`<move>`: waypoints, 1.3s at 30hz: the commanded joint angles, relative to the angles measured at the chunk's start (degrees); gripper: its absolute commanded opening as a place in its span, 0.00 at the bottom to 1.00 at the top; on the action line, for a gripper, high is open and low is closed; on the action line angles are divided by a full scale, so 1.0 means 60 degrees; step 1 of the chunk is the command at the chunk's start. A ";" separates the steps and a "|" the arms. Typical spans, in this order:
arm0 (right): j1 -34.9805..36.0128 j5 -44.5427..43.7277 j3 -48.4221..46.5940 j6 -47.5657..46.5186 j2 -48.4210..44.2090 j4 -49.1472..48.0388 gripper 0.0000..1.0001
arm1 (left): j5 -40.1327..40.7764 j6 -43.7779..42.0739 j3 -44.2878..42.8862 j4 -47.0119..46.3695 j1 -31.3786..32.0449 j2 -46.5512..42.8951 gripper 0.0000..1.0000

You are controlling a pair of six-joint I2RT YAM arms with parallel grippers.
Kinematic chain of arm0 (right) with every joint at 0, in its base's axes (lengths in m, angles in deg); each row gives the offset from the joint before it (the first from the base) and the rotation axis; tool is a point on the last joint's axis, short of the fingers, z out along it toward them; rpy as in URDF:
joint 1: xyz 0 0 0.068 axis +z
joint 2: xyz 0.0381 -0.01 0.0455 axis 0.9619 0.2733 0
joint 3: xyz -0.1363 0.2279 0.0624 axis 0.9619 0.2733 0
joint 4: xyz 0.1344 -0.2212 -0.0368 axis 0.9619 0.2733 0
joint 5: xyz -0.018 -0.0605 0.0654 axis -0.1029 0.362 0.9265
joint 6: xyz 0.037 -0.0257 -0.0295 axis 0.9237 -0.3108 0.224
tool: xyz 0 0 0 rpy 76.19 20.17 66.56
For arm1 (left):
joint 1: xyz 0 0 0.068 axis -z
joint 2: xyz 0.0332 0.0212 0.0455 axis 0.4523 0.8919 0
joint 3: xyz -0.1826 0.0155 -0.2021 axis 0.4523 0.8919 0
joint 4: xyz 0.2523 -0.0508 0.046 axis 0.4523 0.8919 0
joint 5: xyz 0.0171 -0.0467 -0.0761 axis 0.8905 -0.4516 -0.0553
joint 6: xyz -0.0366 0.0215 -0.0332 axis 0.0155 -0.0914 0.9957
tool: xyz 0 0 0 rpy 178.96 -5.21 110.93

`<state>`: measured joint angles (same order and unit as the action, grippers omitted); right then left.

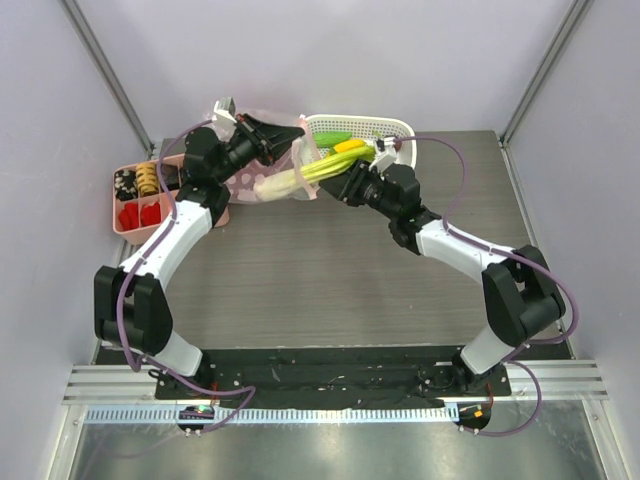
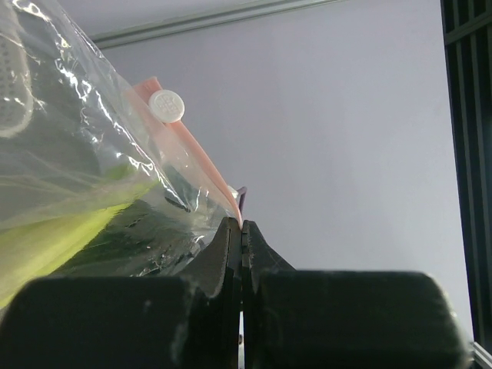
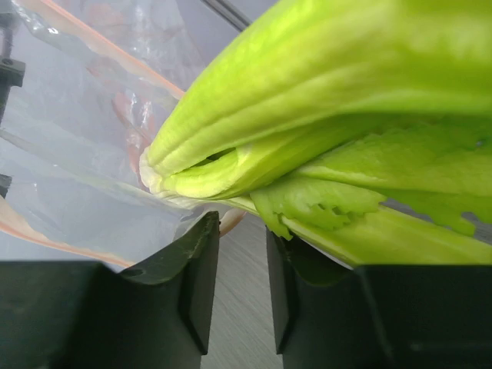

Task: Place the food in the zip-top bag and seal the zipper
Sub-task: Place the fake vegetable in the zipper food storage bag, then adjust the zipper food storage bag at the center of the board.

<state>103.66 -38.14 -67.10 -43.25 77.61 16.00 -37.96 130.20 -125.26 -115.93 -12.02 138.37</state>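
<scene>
Evidently early: above the worktop (image 1: 330,290) the zip-top bag (image 1: 250,186) is held up, its edge clenched in the left tool (image 2: 241,224). The leek (image 1: 300,178) is half fed in; a grip by the right tool (image 3: 241,223) cannot be told. More food (image 1: 345,146) is left in the basket (image 1: 400,128); the zipper (image 2: 192,146) is unsealed.

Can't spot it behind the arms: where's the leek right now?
Top view, far centre: the leek has its white end inside the bag pinched by the left pincer, and its green leaves at the right pincer, beside the white basket.
</scene>
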 commanded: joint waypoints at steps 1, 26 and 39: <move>0.0031 0.0388 -0.0511 0.0542 0.0254 -0.0814 0.34 | -0.0156 0.0054 -0.0003 -0.0512 -0.0033 -0.0587 0.00; -0.0276 0.0624 -0.0249 -0.1508 -0.1883 0.1147 0.01 | 0.0122 -0.0488 0.1125 0.0675 -0.0150 -0.0968 0.00; -0.1358 0.3331 -0.1214 -0.3690 -0.1899 0.1705 0.50 | -0.0097 -0.0386 0.1052 0.0690 -0.0121 -0.1026 0.00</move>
<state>99.74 -26.51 -67.43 -55.81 65.91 25.47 -37.37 128.41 -117.85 -109.33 -12.65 135.01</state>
